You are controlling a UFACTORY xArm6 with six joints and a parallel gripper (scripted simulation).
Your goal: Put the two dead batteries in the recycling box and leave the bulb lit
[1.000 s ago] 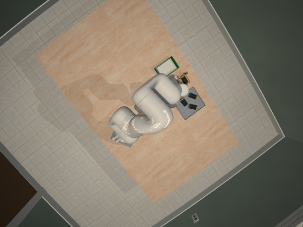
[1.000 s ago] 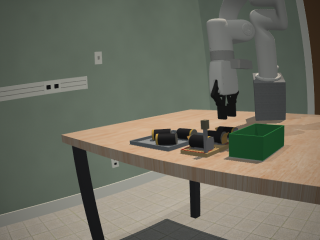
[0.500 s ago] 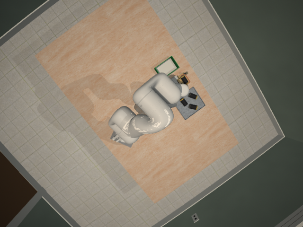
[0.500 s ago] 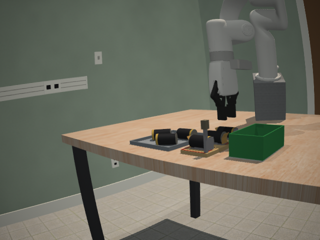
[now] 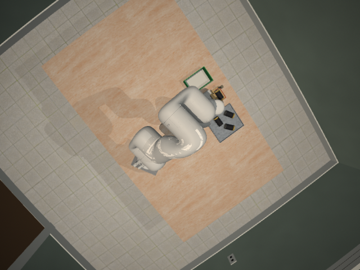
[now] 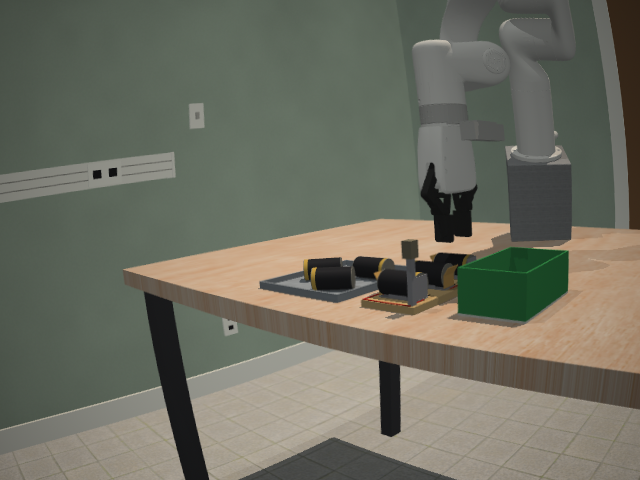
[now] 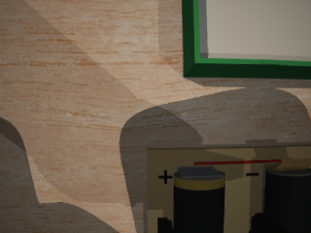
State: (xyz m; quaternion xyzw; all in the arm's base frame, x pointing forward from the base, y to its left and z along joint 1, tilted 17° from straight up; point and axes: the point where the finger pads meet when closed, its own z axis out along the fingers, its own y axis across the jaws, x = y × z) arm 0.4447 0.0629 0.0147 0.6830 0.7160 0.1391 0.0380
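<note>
Batteries first, going left to right in the exterior view: three lie on their sides in the grey tray (image 5: 220, 135) (image 6: 299, 291). The back-left battery (image 5: 229, 126) (image 6: 324, 268) and the front battery (image 5: 229, 113) (image 6: 333, 279) both point their gold-banded ends left, long axes running mostly sideways. The back-right battery (image 5: 217, 121) (image 6: 369, 266) points its gold end right instead.

Next comes the tan holder (image 5: 214, 94) (image 6: 382, 304) (image 7: 157, 199) with three more lying flat: near battery (image 5: 219, 94) (image 6: 395, 283), middle battery (image 6: 431, 273) (image 7: 288, 199), far battery (image 6: 454, 259) (image 7: 199, 204). Their axes sit roughly parallel. The far one has its gold band at the + mark, box side; the middle one has a silvery end by the − mark. All six are stubby black cylinders, and honestly I can't tell the dead ones by looks.

The hand (image 6: 453, 226) (image 7: 211, 225) is part-way open, gripping nothing, pointing down above the worktop (image 5: 203, 188) (image 6: 578, 335) (image 7: 73, 73). Far right, the green box (image 5: 208, 74) (image 6: 493, 294) (image 7: 190, 49) stands upright and level.

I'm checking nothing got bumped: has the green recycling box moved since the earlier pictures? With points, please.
No. The green recycling box (image 5: 208, 73) (image 6: 493, 293) (image 7: 190, 39) keeps its place beside the battery holder (image 5: 224, 97) (image 6: 388, 306) (image 7: 155, 194) in the exterior view.
</note>
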